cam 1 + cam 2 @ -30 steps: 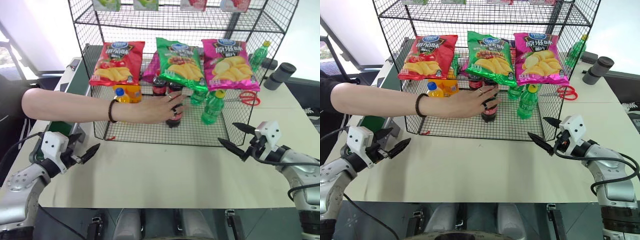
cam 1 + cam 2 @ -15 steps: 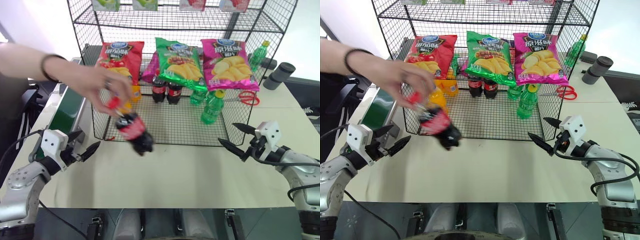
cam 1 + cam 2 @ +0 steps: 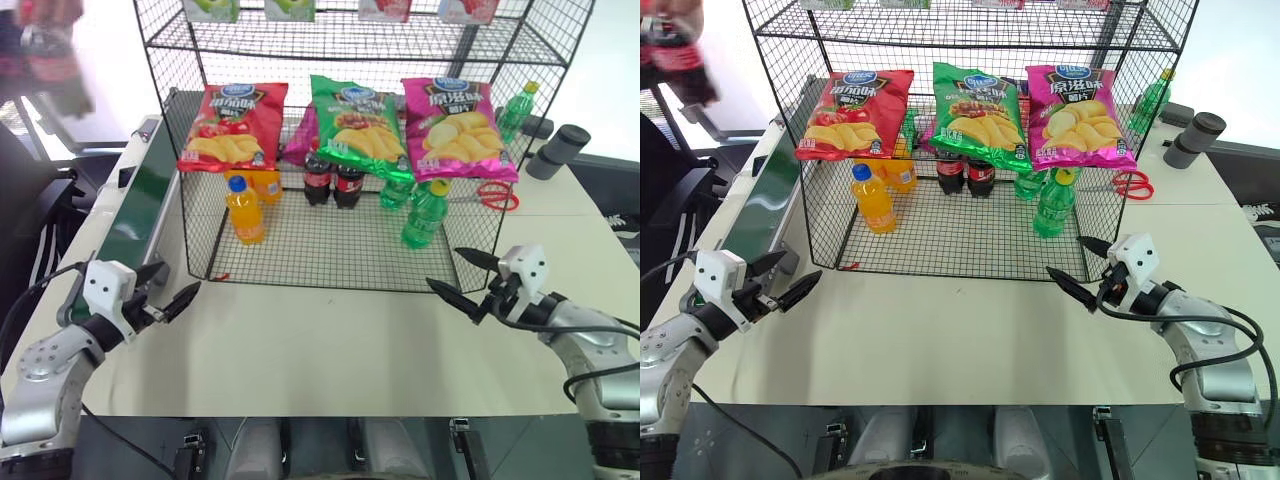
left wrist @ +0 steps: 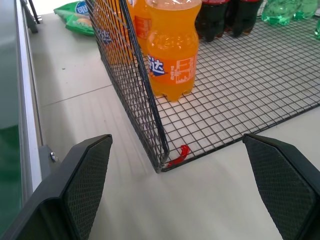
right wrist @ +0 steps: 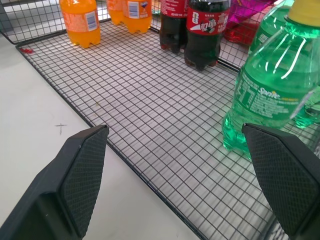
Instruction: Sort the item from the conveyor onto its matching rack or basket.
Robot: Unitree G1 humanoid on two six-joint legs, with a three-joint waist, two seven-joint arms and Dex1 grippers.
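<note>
One cola bottle [image 3: 670,55] far above left tool [image 3: 775,280]

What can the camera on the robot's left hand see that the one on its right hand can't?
Left wrist view alone: the conveyor's grey side rail. Right wrist view alone: a big green bottle with a yellow cap, standing on the rack floor. Both see orange-drink bottles, two cola bottles behind them, and each hand's own open pincer, left and right.
</note>
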